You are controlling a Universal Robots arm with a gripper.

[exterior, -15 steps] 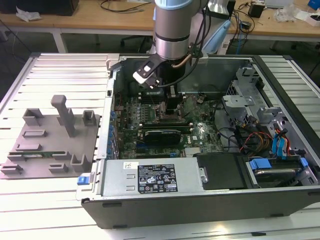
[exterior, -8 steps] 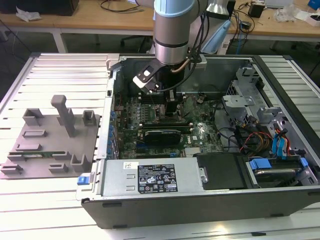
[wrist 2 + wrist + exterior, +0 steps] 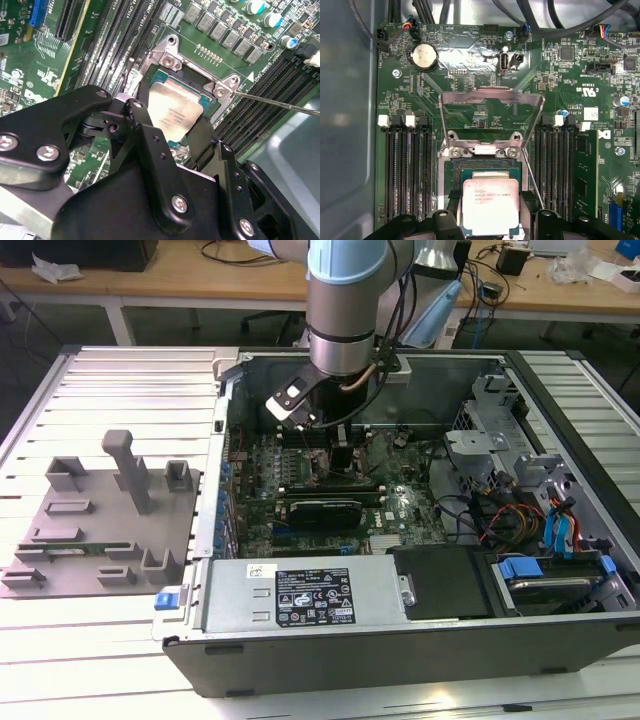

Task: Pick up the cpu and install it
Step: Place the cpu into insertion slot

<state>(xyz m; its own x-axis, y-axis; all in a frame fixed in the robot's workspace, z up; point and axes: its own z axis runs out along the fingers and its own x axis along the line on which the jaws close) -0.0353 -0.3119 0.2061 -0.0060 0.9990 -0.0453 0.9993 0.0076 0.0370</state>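
My hand (image 3: 171, 124) grips the cpu (image 3: 490, 207) by two edges over the open socket (image 3: 470, 165), at twelve o'clock from the power supply (image 3: 305, 595) in the exterior view; lowering level and square seems key.

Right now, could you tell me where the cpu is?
In both wrist views the cpu is clasped by the gripper over the open socket, between the memory slots.
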